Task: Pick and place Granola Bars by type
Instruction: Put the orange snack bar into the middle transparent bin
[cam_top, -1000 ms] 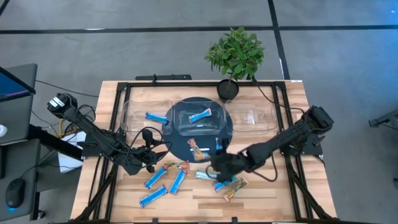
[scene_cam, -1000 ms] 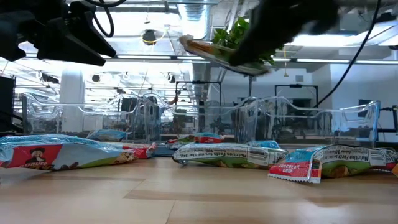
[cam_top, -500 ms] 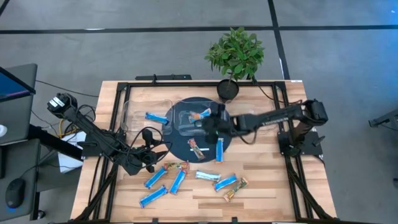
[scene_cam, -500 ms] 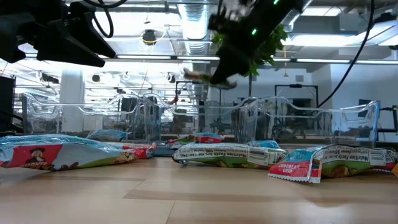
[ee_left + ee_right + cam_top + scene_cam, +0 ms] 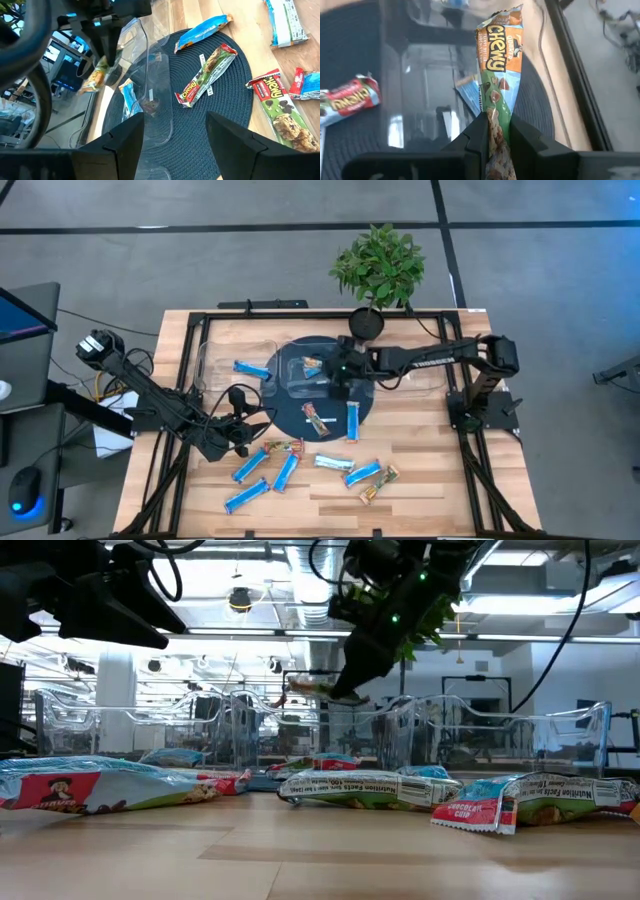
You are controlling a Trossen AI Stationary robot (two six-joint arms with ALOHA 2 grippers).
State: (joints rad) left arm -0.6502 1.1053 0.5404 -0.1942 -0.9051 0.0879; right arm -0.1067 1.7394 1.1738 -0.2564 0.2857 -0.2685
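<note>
A: What might have gone wrong there?

B: The right hand (image 5: 335, 370) was clamped shut on only one end of the bar (image 5: 496, 75), which hung over the middle bin (image 5: 300, 385); a loose pinch could have dropped it short.

A: And the left hand (image 5: 238, 425)?

B: Open, empty, waiting above the bench (image 5: 420, 490).

Potted plant (image 5: 378, 268), dark round mat (image 5: 330, 418)

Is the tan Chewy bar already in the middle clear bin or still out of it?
Out: the right pincer is shut on the Chewy bar, holding it in the air above the middle clear bin.
</note>
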